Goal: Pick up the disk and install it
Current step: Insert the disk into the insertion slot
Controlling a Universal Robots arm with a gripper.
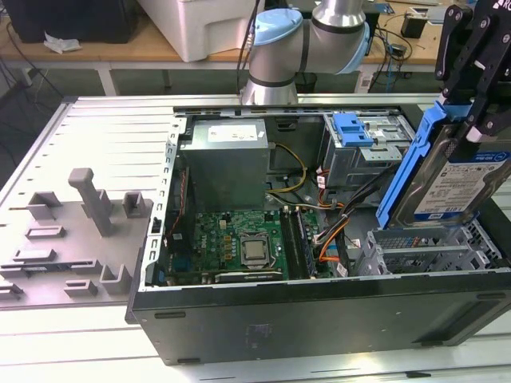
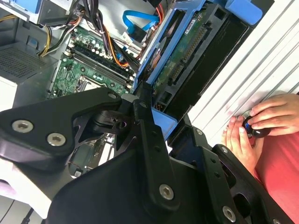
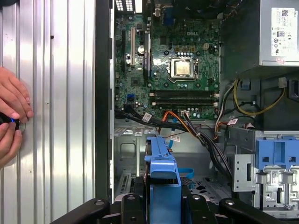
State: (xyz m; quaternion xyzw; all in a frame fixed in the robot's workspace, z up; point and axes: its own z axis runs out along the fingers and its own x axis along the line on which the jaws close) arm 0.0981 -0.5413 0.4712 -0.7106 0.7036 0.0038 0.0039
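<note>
Above the open computer case [image 1: 319, 319] on a ribbed table [image 1: 112, 128], the hand [image 1: 474, 108] grips the disk [image 1: 469, 174]; wooden benches [image 1: 120, 49] behind.

An open desktop computer case [image 1: 319, 319] lies on its side on a slatted metal worktop [image 1: 104, 136], exposing its green motherboard [image 1: 207, 235] and bare processor socket [image 1: 255, 251]. The grey power supply [image 1: 227, 159] sits at 12 o'clock from the board and a bundle of cables [image 1: 331, 239] at 3 o'clock. A grey moulded fixture [image 1: 72, 239] lies at 9 o'clock of the case.
</note>
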